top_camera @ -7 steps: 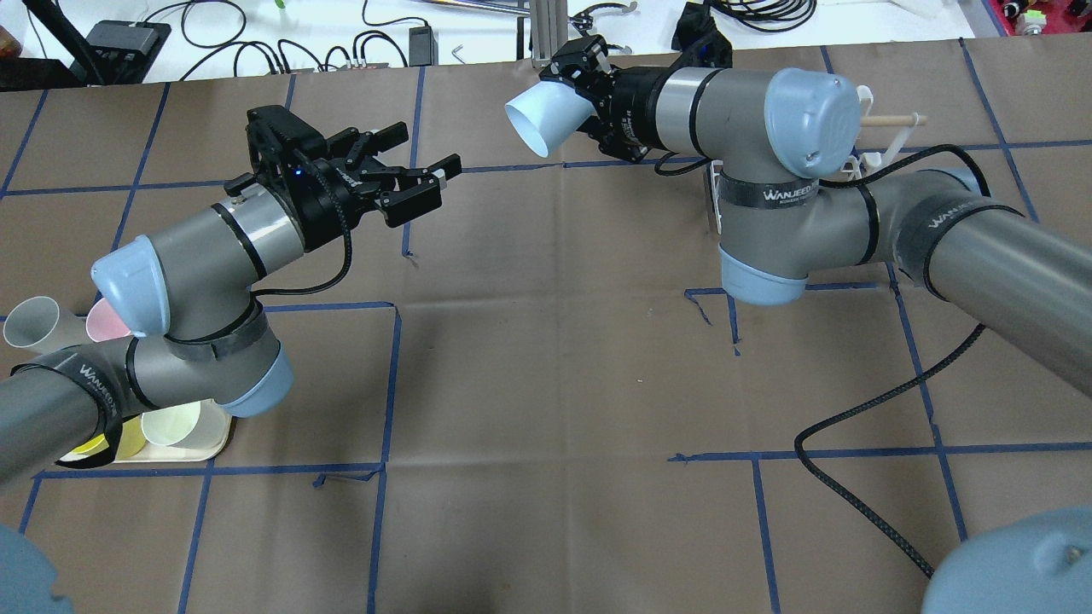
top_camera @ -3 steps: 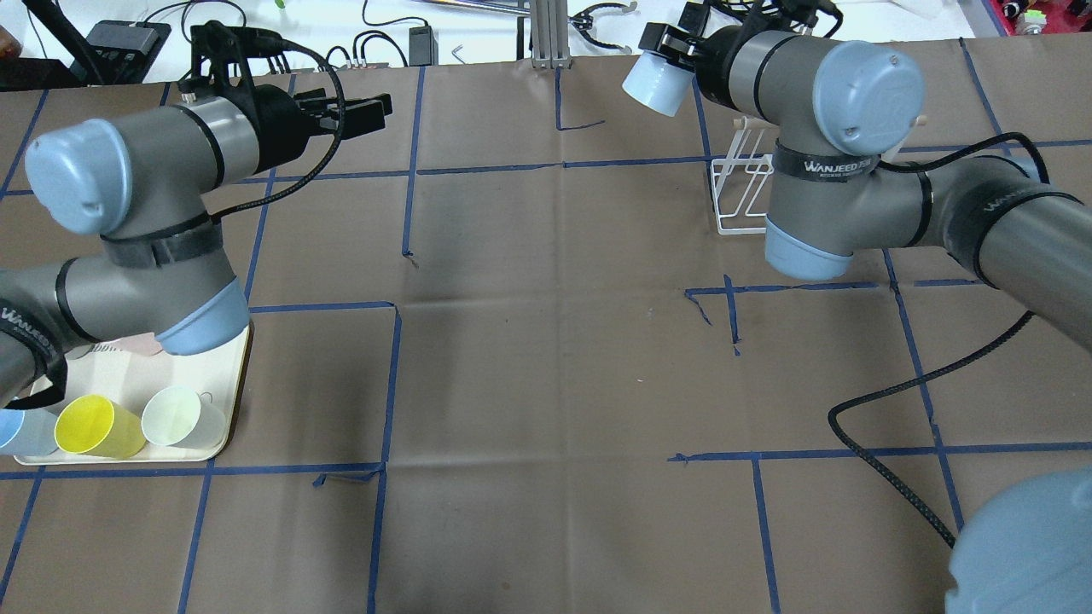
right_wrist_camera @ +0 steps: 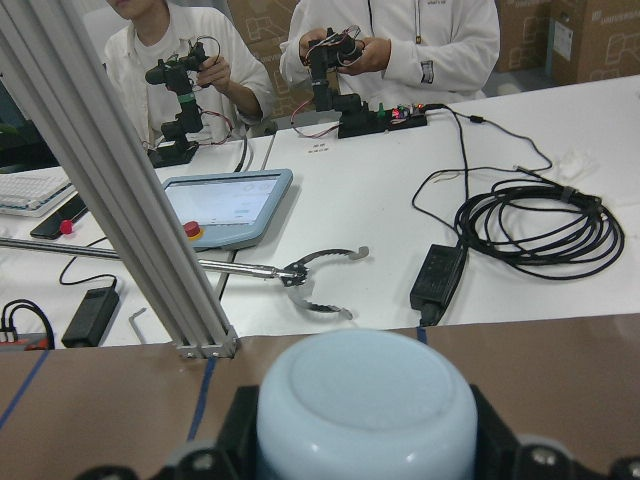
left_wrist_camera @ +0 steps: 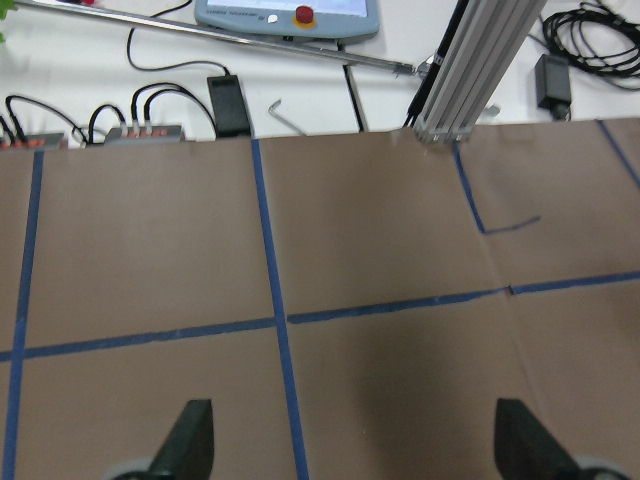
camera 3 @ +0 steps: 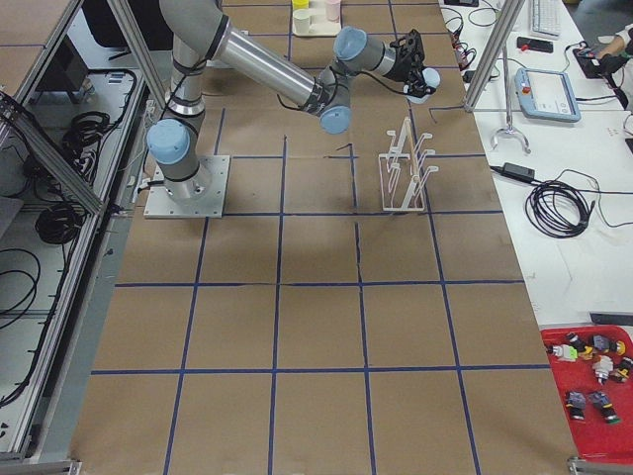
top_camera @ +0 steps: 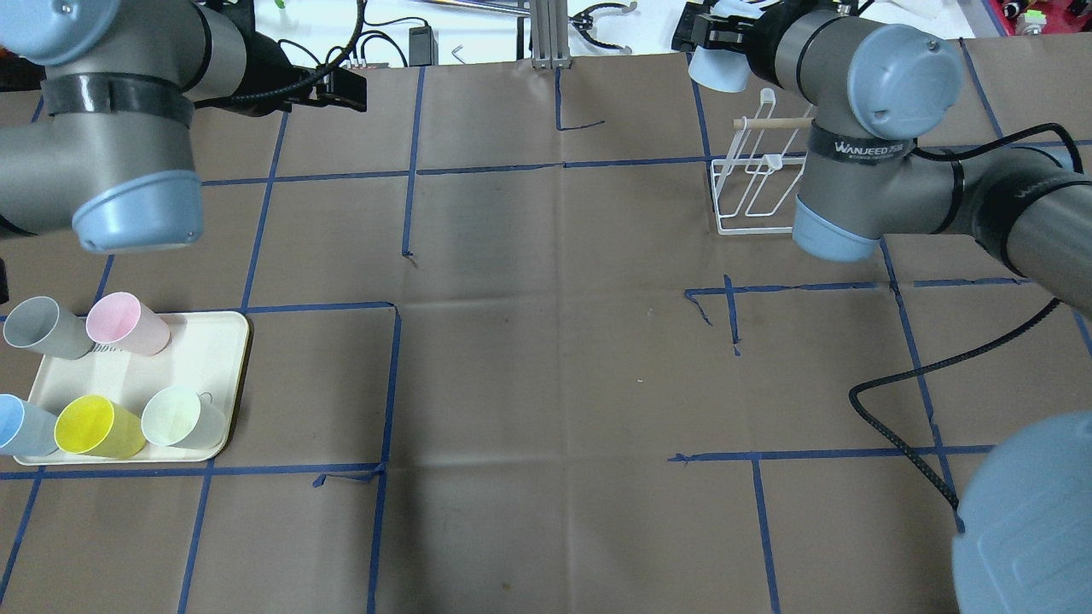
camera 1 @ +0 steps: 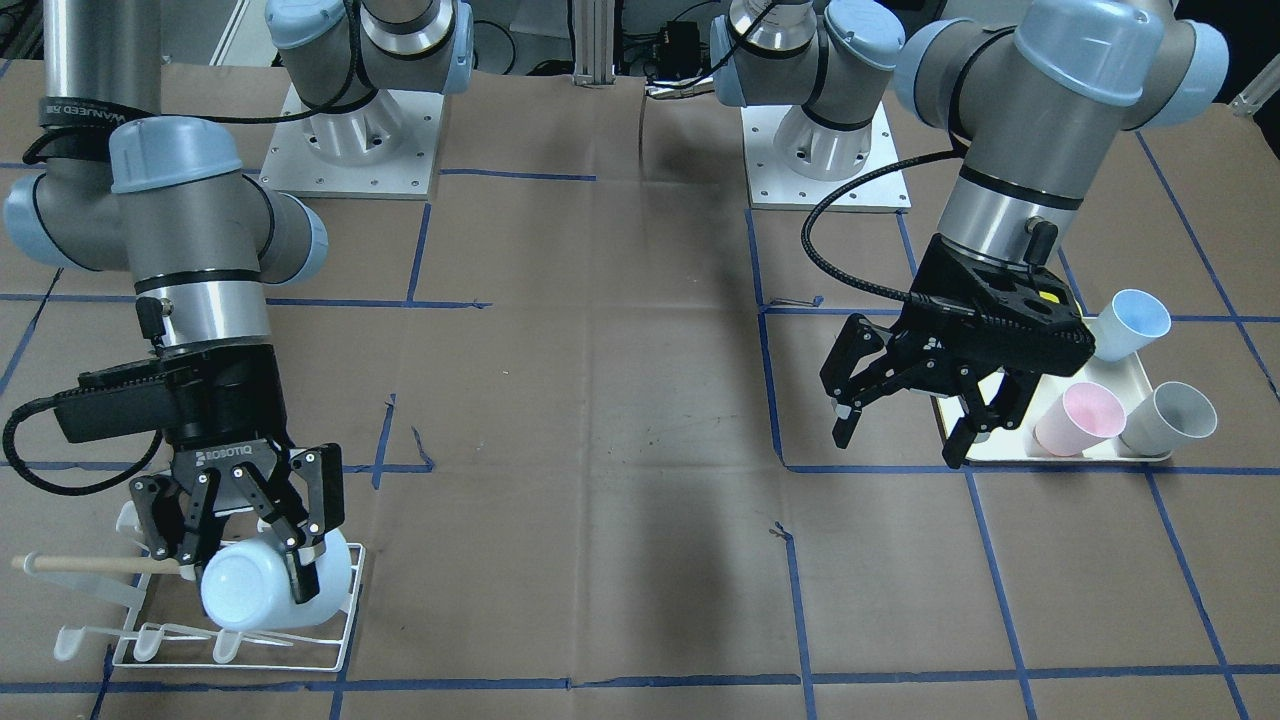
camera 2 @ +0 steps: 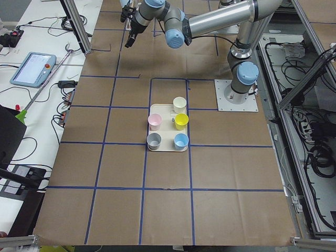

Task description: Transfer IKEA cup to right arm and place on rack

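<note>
From the front, the right claw (camera 1: 243,572) gripped the pale-blue cup (camera 1: 245,598) just over the rack (camera 1: 335,640), beside its wooden rod (camera 1: 90,564). The left claw (camera 1: 898,445) hung wide and empty by the tray (camera 1: 1000,455). Overhead, the cup sat at the rack's far end — its height was hard to judge. The right wrist view showed only the cup's closed end. The left wrist view showed spread fingers (left_wrist_camera: 190,440) over the brown surface (left_wrist_camera: 380,250). Placement seemed near: line the mouth with one prong, clear the rod, lower slowly — release only once seated.
</note>
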